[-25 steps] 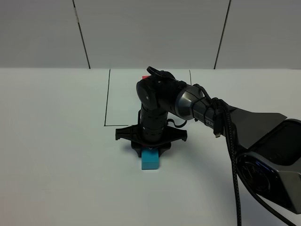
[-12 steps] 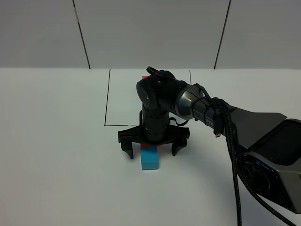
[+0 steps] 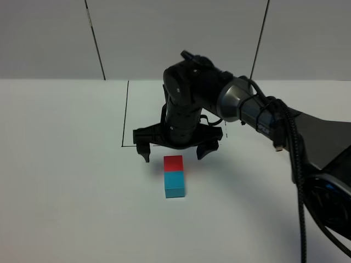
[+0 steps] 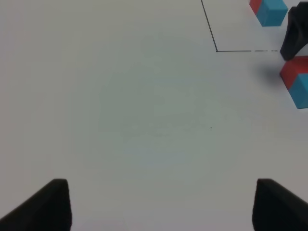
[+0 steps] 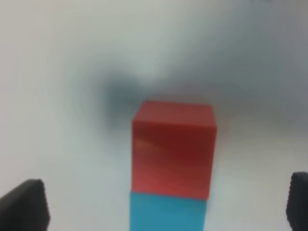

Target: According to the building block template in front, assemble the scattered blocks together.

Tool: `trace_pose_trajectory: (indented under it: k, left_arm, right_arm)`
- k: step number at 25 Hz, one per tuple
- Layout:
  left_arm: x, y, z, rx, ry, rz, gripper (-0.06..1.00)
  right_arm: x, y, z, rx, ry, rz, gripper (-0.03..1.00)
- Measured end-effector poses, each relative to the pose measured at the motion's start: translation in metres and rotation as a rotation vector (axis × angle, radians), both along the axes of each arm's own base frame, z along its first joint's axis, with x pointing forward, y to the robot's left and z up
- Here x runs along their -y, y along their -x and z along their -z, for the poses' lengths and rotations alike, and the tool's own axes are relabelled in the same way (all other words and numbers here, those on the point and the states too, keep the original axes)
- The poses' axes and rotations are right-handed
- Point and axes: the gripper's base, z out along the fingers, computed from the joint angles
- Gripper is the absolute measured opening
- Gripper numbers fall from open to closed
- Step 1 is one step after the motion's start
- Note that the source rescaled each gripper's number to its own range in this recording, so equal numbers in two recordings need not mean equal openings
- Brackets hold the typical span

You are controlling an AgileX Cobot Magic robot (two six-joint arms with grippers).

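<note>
The loose red cube [image 3: 174,163] and cyan-blue cube [image 3: 175,184] lie on the white table, touching end to end, red on the far side. My right gripper [image 3: 174,154] is open and empty, a little above the red cube, one finger on each side. In the right wrist view the red cube [image 5: 174,144] and blue cube [image 5: 167,211] sit between the fingertips [image 5: 24,204]. The template pair [image 4: 269,10] shows in the left wrist view inside the black lines; the right arm hides it in the high view. My left gripper [image 4: 163,207] is open over bare table.
A thin black line frame [image 3: 125,115] marks a square on the table just behind the cubes. A grey panelled wall stands at the back. The right arm's cable [image 3: 285,142] trails to its base at the right.
My right gripper opened, let go of the red cube beside the blue one, then rose and drew back a little. Both cubes now show, joined.
</note>
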Motion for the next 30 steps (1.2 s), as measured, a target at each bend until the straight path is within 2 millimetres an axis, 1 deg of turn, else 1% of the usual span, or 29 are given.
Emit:
trace_pose_trajectory:
  k: [2,4,7,10,12,14,16,17,20,21,23,25,30]
  left_arm:
    - [0.000,0.000,0.000,0.000,0.000,0.000,0.67]
    - [0.000,0.000,0.000,0.000,0.000,0.000,0.67]
    - [0.000,0.000,0.000,0.000,0.000,0.000,0.67]
    - [0.000,0.000,0.000,0.000,0.000,0.000,0.67]
    - [0.000,0.000,0.000,0.000,0.000,0.000,0.67]
    - [0.000,0.000,0.000,0.000,0.000,0.000,0.67]
    - [0.000,0.000,0.000,0.000,0.000,0.000,0.67]
    - [0.000,0.000,0.000,0.000,0.000,0.000,0.67]
    - [0.000,0.000,0.000,0.000,0.000,0.000,0.67]
    - [0.000,0.000,0.000,0.000,0.000,0.000,0.67]
    - [0.000,0.000,0.000,0.000,0.000,0.000,0.67]
    - [0.000,0.000,0.000,0.000,0.000,0.000,0.67]
    - [0.000,0.000,0.000,0.000,0.000,0.000,0.67]
  right_arm:
    - [0.012,-0.003,-0.023,0.039,-0.006,0.012,1.00]
    - [0.035,-0.011,-0.042,0.055,-0.005,0.040,1.00]
    - [0.093,-0.035,-0.063,0.061,-0.009,0.119,1.00]
    - [0.152,-0.053,-0.081,0.090,-0.030,0.196,1.00]
    - [0.188,-0.057,-0.095,0.115,-0.032,0.241,1.00]
    - [0.225,-0.054,-0.105,0.122,-0.026,0.294,1.00]
    - [0.256,-0.045,-0.112,0.120,-0.016,0.342,1.00]
    - [0.272,-0.036,-0.115,0.114,-0.009,0.367,1.00]
    - [0.308,-0.004,-0.119,0.079,0.022,0.428,1.00]
    - [0.317,0.010,-0.120,0.069,0.038,0.446,1.00]
    - [0.329,0.038,-0.123,0.066,0.063,0.464,1.00]
    - [0.333,0.067,-0.125,0.068,0.073,0.464,1.00]
    - [0.326,0.137,-0.129,0.111,0.050,0.458,1.00]
